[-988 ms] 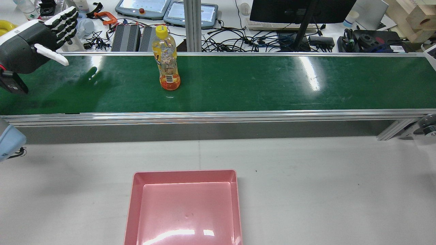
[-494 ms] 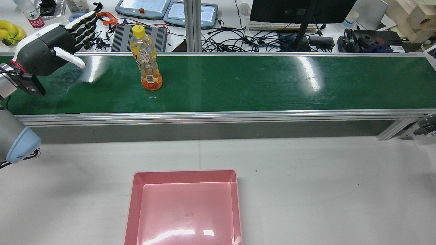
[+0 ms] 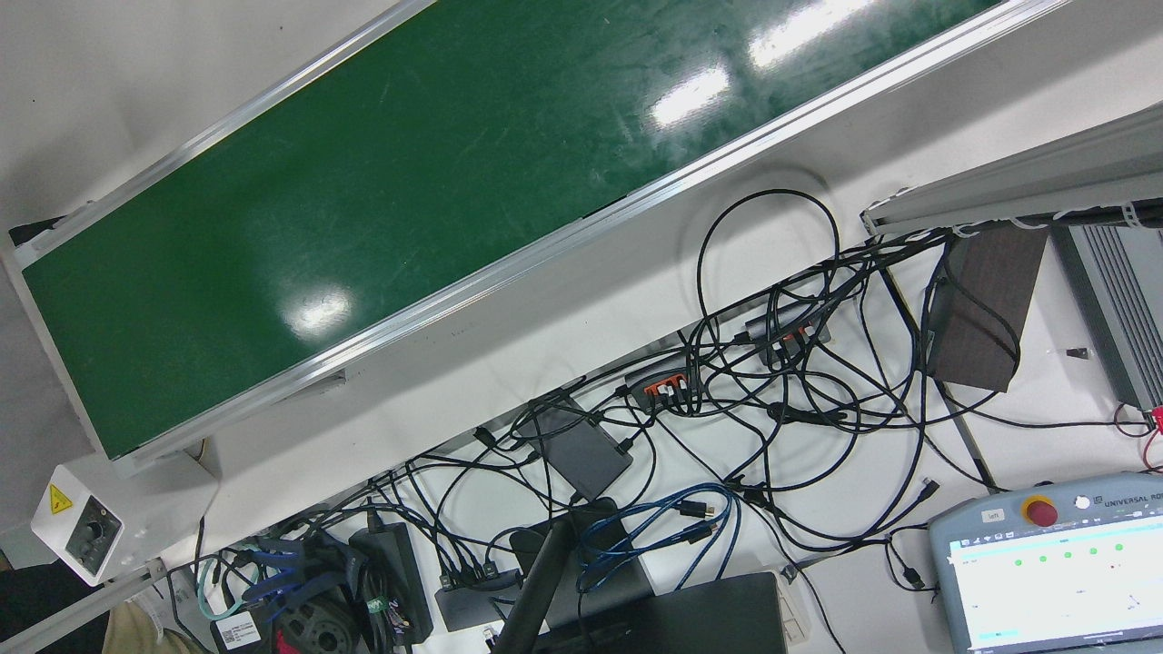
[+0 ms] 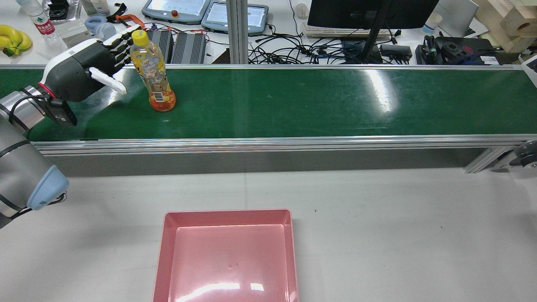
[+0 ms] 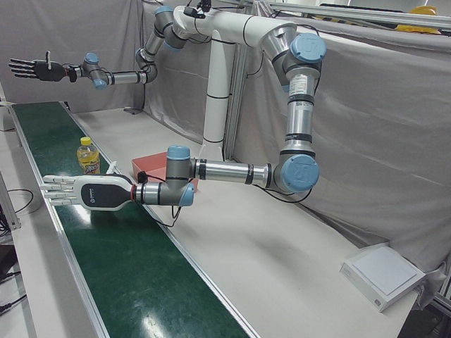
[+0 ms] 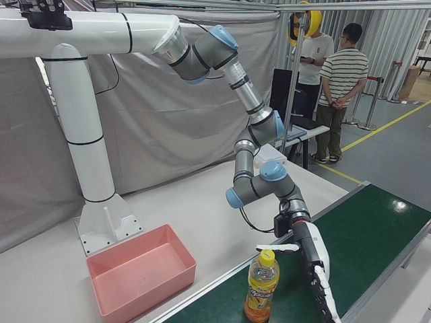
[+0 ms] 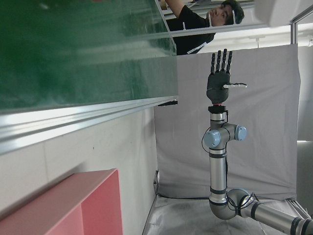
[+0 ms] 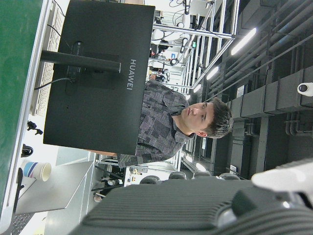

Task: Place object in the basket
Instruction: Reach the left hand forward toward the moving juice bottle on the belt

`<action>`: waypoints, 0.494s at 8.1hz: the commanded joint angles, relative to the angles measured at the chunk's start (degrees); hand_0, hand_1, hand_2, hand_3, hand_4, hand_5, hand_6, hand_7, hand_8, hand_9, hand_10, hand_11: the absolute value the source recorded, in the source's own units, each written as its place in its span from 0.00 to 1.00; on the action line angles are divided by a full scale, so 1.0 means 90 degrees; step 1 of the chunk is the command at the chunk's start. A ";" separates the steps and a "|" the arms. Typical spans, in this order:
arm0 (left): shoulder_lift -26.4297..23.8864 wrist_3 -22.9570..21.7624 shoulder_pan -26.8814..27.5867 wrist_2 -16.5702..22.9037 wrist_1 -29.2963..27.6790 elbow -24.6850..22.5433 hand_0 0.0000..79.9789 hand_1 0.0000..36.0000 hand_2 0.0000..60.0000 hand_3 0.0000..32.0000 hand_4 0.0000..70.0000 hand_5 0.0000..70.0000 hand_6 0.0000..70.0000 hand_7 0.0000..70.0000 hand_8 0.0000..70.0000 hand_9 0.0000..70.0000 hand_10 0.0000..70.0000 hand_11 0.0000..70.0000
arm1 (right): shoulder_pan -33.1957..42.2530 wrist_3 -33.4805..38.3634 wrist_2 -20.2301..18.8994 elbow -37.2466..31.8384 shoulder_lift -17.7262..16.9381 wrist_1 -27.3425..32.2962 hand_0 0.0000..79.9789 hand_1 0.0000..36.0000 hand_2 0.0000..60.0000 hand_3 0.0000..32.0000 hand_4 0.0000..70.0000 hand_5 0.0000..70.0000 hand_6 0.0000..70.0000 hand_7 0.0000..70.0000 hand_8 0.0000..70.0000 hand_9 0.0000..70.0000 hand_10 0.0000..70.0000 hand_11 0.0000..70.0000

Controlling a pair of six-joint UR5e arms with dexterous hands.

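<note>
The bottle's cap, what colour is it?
Yellow. The bottle cap shows best in the rear view.

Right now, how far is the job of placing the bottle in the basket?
Nothing is finished yet: the pink basket is empty. In hand: the left hand, fingers open, is beside the upright bottle on the green belt. Left: grasp, carry, place. The right hand is raised away, open.

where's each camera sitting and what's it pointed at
Front view: overhead, on the conveyor belt and desk cables; no arm.
Rear view: high behind the arms, over the pink basket to the bottle; left hand.
Left-front view: front corner, along the belt; left hand, right hand.
Right-front view: other front corner; left arm.
Left hand view: sideways; right hand.
Right hand view: sideways; monitor, an onlooker.
Rear and both corner views share bottle and left hand.
</note>
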 commanded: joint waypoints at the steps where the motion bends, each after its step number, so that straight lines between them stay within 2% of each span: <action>1: -0.0087 -0.0022 0.0250 -0.0064 0.0016 -0.0011 0.79 0.34 0.00 0.00 0.00 0.10 0.00 0.00 0.00 0.00 0.00 0.00 | 0.0000 0.0002 0.0000 0.0000 0.0000 0.0000 0.00 0.00 0.00 0.00 0.00 0.00 0.00 0.00 0.00 0.00 0.00 0.00; 2: -0.0058 -0.0071 0.0201 -0.0083 -0.0293 -0.0069 0.80 0.34 0.00 0.00 0.00 0.09 0.00 0.00 0.00 0.00 0.00 0.00 | 0.0000 -0.0007 0.0000 0.0000 0.0000 0.0000 0.00 0.00 0.00 0.00 0.00 0.00 0.00 0.00 0.00 0.00 0.00 0.00; 3: 0.0059 -0.0197 0.0172 -0.0692 -0.0548 -0.0089 0.80 0.35 0.00 0.00 0.00 0.08 0.00 0.00 0.00 0.00 0.00 0.00 | 0.0000 -0.0007 0.0000 0.0000 0.0000 0.0000 0.00 0.00 0.00 0.00 0.00 0.00 0.00 0.00 0.00 0.00 0.00 0.00; 4: 0.0466 -0.0740 0.0297 -0.1578 -0.0870 -0.0060 0.97 0.41 0.00 0.00 0.00 0.20 0.00 0.02 0.00 0.02 0.05 0.11 | 0.0000 -0.0007 0.0000 0.0000 0.0000 0.0000 0.00 0.00 0.00 0.00 0.00 0.00 0.00 0.00 0.00 0.00 0.00 0.00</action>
